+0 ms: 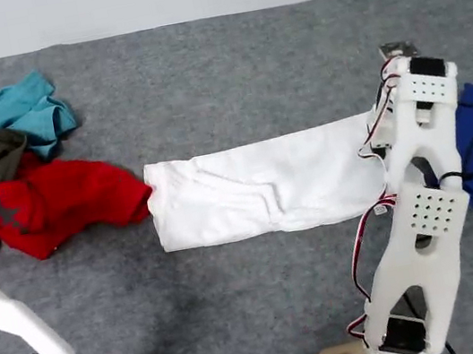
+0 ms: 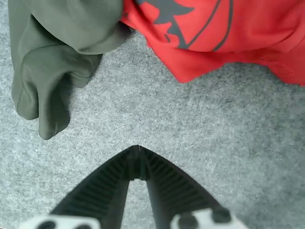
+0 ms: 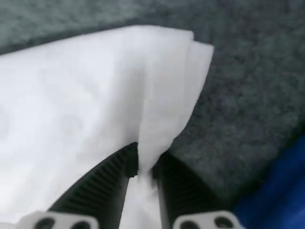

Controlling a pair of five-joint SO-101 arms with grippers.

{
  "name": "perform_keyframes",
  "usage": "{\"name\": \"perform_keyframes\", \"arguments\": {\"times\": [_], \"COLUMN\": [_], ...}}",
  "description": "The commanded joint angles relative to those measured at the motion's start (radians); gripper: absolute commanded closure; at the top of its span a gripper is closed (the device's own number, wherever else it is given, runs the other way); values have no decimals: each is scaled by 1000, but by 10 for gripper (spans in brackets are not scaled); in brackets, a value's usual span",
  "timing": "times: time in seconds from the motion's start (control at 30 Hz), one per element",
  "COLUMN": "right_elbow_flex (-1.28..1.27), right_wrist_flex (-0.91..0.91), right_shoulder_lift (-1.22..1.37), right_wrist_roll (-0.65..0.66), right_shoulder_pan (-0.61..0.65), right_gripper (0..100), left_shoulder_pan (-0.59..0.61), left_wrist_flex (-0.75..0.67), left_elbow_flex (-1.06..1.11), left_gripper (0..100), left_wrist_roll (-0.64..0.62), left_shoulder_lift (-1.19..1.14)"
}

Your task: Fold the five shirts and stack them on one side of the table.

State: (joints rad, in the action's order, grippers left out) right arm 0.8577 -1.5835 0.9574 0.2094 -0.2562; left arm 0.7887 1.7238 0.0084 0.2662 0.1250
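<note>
Right wrist view: right gripper (image 3: pixel 141 166) is pinching white shirt (image 3: pixel 71 95) at its hem, looking soft, floppy; left gripper (image 2: pixel 138 153) is sitting closed.

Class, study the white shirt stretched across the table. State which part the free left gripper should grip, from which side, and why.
Probably the near corner of the white shirt's unheld end, approached from the arms' side. That corner lies flat on bare mat, while farther up that edge meets the red shirt. The right gripper pinches the opposite end.
</note>
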Motion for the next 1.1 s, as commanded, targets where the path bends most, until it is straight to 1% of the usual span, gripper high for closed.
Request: {"name": "perform_keyframes", "arguments": {"times": [0.0, 0.13, 0.3, 0.4, 0.53, 0.67, 1.0, 1.07], "right_elbow_flex": [92, 160, 227, 229, 227, 227, 229, 229], "right_wrist_flex": [-42, -110, -202, -206, -208, -209, -206, -205], "right_shoulder_lift": [-68, -117, -166, -206, -251, -271, -271, -265], "right_wrist_roll": [-12, -11, -9, -6, 38, 38, 40, 60], "right_shoulder_pan": [5, 44, 137, 197, 280, 366, 641, 691], "right_gripper": [988, 988, 988, 988, 988, 988, 988, 988], "left_shoulder_pan": [-8, -8, -8, -6, -2, -6, -3, -5], "left_wrist_flex": [26, 26, 26, 28, 28, 28, 28, 26], "left_elbow_flex": [-27, -27, -27, -27, -28, -27, -27, -27], "left_gripper": [996, 996, 996, 996, 996, 996, 996, 996], "left_wrist_roll": [9, 9, 9, 9, 11, 11, 8, 6], "left_shoulder_lift": [46, 48, 48, 48, 48, 48, 48, 48]}}
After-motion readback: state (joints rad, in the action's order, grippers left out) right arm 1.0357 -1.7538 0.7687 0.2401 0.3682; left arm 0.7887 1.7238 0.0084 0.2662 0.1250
